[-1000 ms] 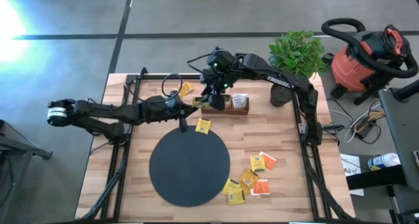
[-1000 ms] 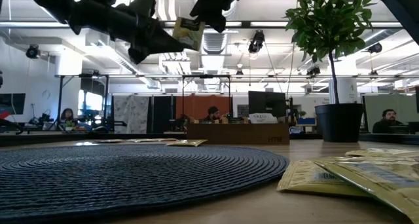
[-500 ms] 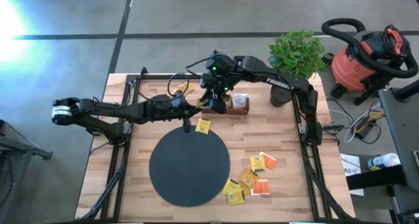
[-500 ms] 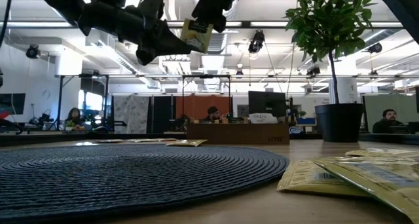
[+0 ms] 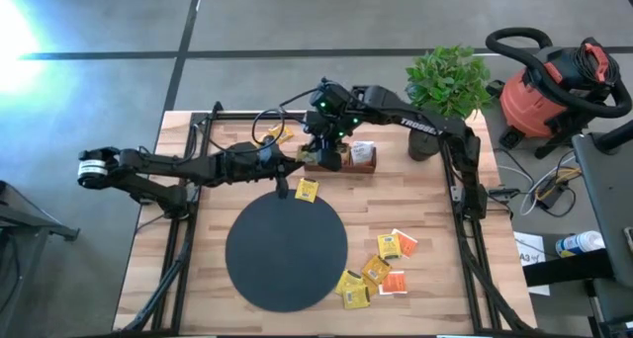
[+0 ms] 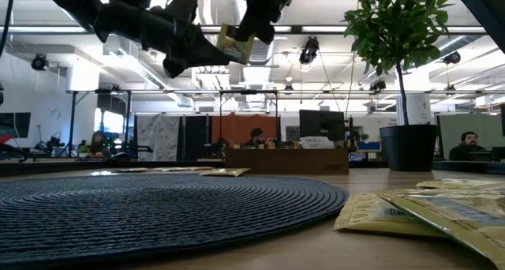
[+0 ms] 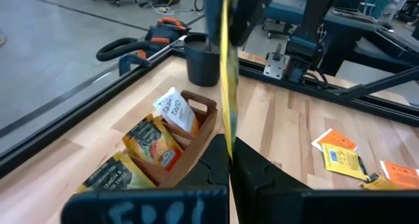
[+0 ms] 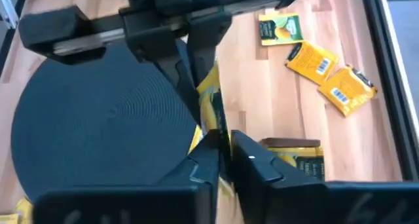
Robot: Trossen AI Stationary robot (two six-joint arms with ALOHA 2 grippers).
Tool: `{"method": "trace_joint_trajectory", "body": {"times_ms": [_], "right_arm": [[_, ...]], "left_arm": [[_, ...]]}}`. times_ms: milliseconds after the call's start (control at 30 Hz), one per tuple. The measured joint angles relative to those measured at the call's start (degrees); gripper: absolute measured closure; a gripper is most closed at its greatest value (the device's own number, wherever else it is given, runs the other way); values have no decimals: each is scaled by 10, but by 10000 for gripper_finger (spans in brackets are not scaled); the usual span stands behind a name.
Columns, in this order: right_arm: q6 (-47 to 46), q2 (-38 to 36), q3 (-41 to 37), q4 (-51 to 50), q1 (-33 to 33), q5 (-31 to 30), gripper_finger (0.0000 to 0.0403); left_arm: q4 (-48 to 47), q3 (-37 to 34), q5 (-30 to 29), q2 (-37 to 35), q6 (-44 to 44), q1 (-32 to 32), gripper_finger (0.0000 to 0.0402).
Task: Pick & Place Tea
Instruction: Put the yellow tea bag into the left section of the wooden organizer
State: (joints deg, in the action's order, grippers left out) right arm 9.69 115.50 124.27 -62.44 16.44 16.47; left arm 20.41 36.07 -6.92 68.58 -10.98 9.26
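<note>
Yellow tea sachets (image 6: pixel 410 211) lie loose on the wooden table (image 5: pixel 435 229) nearest the front, beside the black woven disc (image 5: pixel 287 251). Farther back and raised in the air, the left gripper (image 7: pixel 229 152) and right gripper (image 8: pixel 222 142) both pinch one yellow sachet (image 7: pixel 226 67) edge-on between them. Behind them stands the brown tray (image 7: pixel 196 135) holding more sachets.

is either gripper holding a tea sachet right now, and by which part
Yes. One yellow tea sachet is pinched from both ends above the wooden tray: the left gripper is shut on one edge and the right gripper has closed on the opposite edge.
</note>
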Motion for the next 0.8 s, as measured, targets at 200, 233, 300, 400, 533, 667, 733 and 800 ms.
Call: {"method": "trace_joint_trajectory", "body": {"times_ms": [200,233,300,400,533,667,733,800], "right_arm": [[-1,0,-22,8,0,-9,393],[0,0,-25,13,0,-19,393],[0,0,-26,18,1,-32,394],[-3,0,-25,32,4,-47,394],[-2,0,-28,32,15,-51,394],[8,-1,-67,30,26,-46,394],[10,0,-94,37,30,-46,394],[15,0,-124,67,32,-44,394]], "left_arm": [[2,-1,-9,0,-13,0,356],[3,-1,-11,0,-13,0,343],[1,-1,-25,0,-13,0,320],[-33,-2,-49,-2,-15,0,290],[-96,-7,-85,-2,-57,0,269],[-127,-8,-75,-8,-87,-3,267],[-143,-8,-72,-12,-89,-6,266],[-156,-8,-72,-17,-98,-7,266]]}}
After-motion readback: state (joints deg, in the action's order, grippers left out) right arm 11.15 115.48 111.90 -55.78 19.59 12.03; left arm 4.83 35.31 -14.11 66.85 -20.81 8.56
